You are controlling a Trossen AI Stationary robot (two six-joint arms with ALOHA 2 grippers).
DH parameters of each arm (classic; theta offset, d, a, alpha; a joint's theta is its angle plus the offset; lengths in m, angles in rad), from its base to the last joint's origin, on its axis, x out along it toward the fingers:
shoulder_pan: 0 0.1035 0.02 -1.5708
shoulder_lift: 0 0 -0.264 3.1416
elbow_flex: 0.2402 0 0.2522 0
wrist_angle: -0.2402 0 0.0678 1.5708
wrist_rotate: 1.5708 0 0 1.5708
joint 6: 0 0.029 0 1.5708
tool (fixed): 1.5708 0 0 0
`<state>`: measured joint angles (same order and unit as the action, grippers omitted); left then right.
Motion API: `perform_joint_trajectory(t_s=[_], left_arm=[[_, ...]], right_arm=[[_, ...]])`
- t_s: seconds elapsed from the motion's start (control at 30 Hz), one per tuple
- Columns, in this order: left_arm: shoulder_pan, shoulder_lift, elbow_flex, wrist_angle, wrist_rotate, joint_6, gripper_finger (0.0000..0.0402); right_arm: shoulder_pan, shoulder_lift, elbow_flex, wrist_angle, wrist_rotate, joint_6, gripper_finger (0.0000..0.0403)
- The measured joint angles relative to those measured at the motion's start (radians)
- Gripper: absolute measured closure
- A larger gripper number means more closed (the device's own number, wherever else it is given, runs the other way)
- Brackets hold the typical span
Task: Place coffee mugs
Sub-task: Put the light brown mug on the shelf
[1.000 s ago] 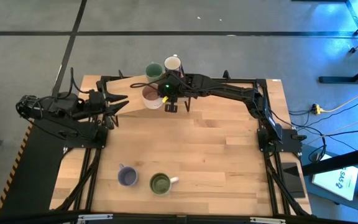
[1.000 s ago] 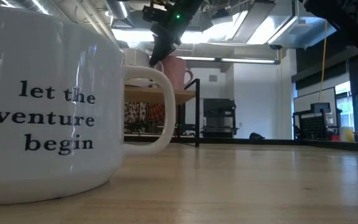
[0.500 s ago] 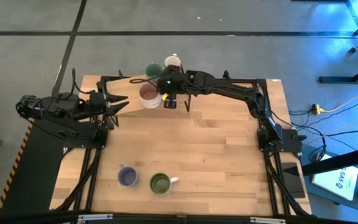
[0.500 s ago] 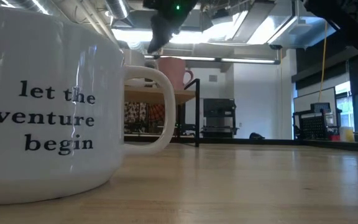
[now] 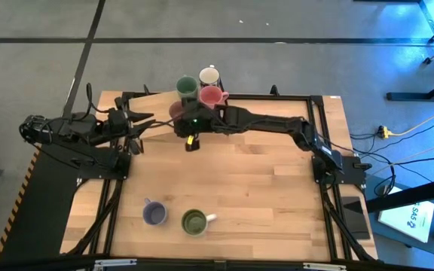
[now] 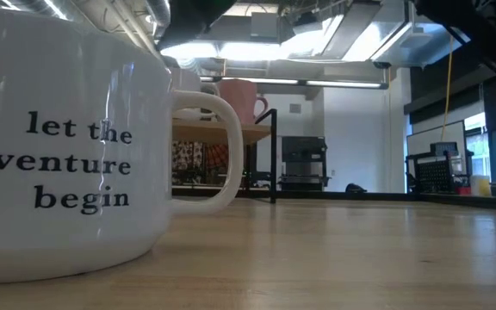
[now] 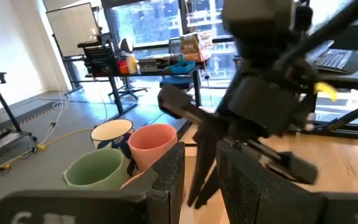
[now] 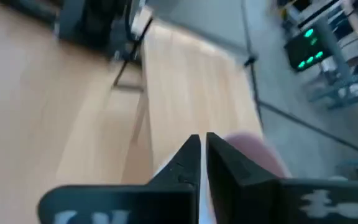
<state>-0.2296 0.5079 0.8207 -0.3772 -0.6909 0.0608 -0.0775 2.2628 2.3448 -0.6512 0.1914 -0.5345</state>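
Note:
Four mugs stand on their bases on a raised wooden shelf [image 5: 153, 120] at the table's far edge: teal-green [image 5: 186, 86], white [image 5: 209, 76], pink [image 5: 212, 95], and a pale one [image 5: 175, 111] half hidden under my right arm. The lavender-blue mug [image 5: 154, 214] and the green mug with a white handle [image 5: 195, 221] stand near the near edge. My right gripper [image 5: 190, 137] hangs over the shelf's front, left of the pink mug. Its fingers are shut [image 8: 202, 152], with a blurred pinkish mug [image 8: 253, 155] beside them. My left gripper [image 5: 146, 124] waits open at the shelf's left end.
The shelf stands on dark legs [image 6: 273, 164], with the pink mug [image 6: 239, 99] on top. The green mug's white lettered side [image 6: 67, 146] fills the low view's left half. The left wrist view shows the green [image 7: 95, 168], pink [image 7: 151, 143] and white [image 7: 112, 130] mugs beside my right gripper [image 7: 247, 118]. Bare wood lies mid-table [image 5: 232, 181].
My right gripper has risen from beside the pink mug's rim and swung toward the table's left, along the shelf front. The pink mug has stayed on the shelf and now shows from above, no longer under the arm.

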Motion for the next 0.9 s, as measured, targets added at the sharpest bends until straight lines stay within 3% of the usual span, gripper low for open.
perform_joint_trajectory(t_s=[0.2, 0.37, 0.5, 0.6, 0.9], left_arm=[[0.000, 0.003, 0.001, -0.137, -0.199, -0.142, 0.0316], [0.006, 0.026, 0.000, -0.298, -0.207, -0.329, 0.0321], [0.035, 0.056, -0.047, -0.350, -0.161, -0.466, 0.0358], [0.062, 0.065, -0.113, -0.278, -0.093, -0.524, 0.0394], [0.145, 0.076, -0.242, -0.008, -0.028, -0.536, 0.0400]], right_arm=[[0.036, 0.015, 0.004, -0.006, 0.119, -0.010, 0.0400], [0.041, -0.031, 0.011, -0.027, 0.104, -0.020, 0.0401], [0.051, -0.070, 0.009, -0.073, 0.138, -0.018, 0.0402], [0.052, -0.144, 0.009, -0.078, 0.183, -0.021, 0.0402], [0.051, -0.301, 0.010, -0.145, 0.372, -0.077, 0.0403]])
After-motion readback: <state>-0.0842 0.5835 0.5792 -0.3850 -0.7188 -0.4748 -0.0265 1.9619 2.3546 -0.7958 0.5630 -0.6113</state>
